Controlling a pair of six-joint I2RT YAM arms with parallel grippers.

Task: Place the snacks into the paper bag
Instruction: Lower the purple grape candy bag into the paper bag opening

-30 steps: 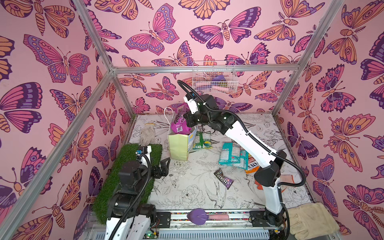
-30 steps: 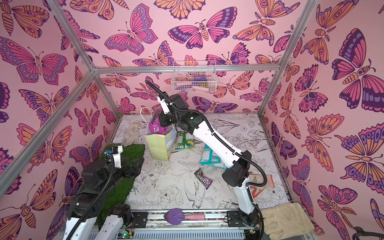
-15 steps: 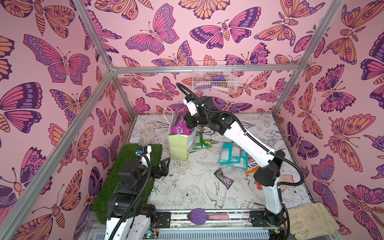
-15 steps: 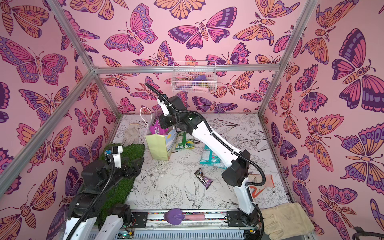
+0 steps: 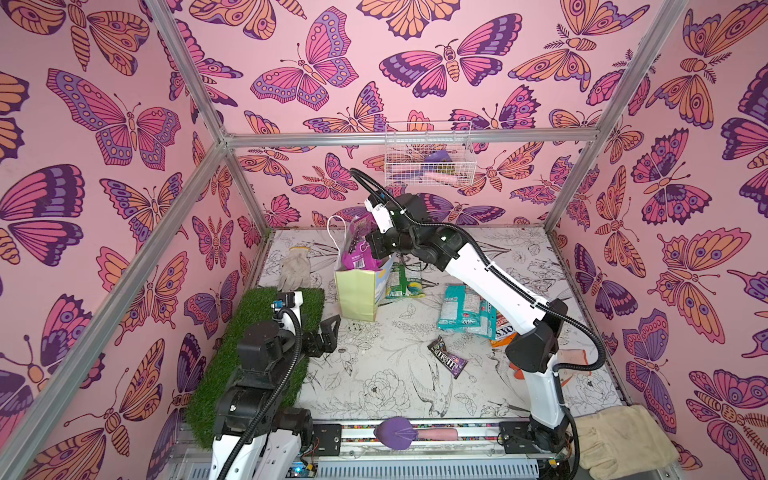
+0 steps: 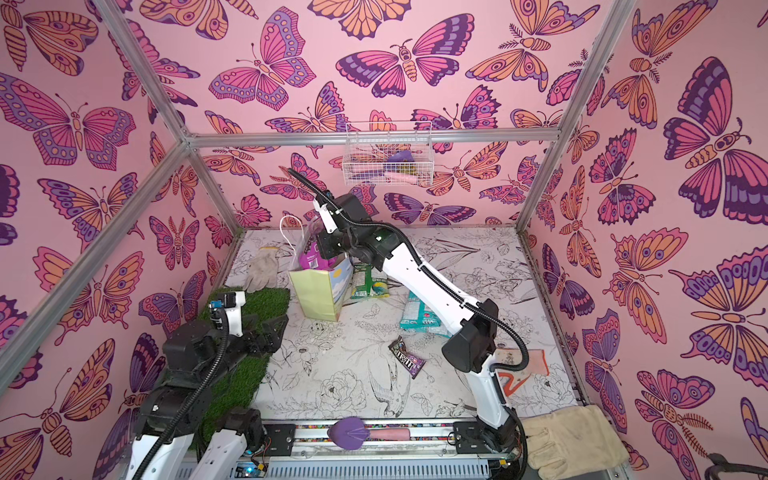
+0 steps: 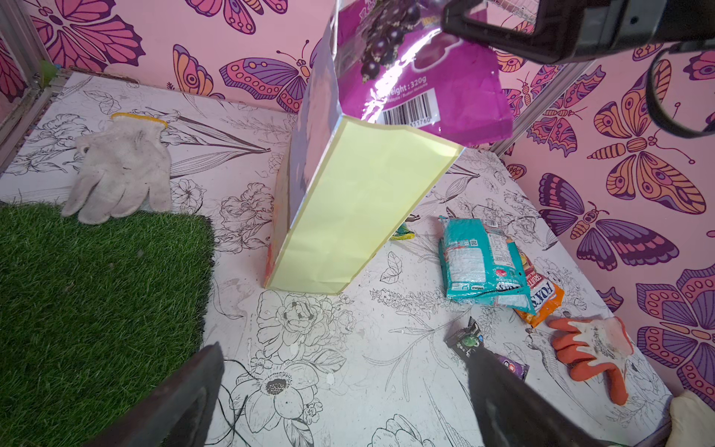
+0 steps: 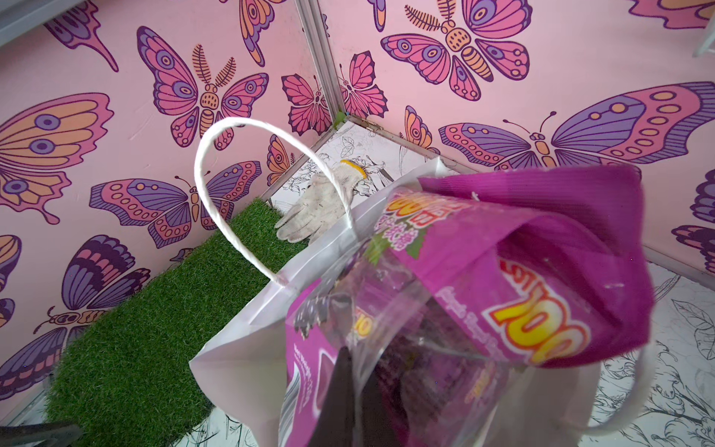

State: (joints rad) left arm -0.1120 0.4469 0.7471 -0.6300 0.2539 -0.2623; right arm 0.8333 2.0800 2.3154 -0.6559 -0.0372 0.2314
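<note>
Right jaws pinch the shiny purple grape pouch (image 5: 357,251) upright to slip it into the yellow-green paper bag (image 5: 357,297) at eleven o'clock; left jaws spread.

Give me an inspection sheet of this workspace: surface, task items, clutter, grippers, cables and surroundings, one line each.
Surface: flower-print tabletop, with a grass mat on its left side.
Job's things: purple grape pouch at the mouth of the standing paper bag, most of it above the rim; green packets beside the bag; teal packets, orange Fox's bag and M&M's packet lying on the tabletop.
Clutter: grey-white glove behind the mat; orange-and-grey glove near the right arm's base; cream glove outside the front right corner.
Grippers: right gripper shut on the purple grape pouch; left gripper open, holding nothing.
Cables: black hoses on both arms, no snag seen.
Surroundings: butterfly walls, metal frame, white wire basket on the back wall.
</note>
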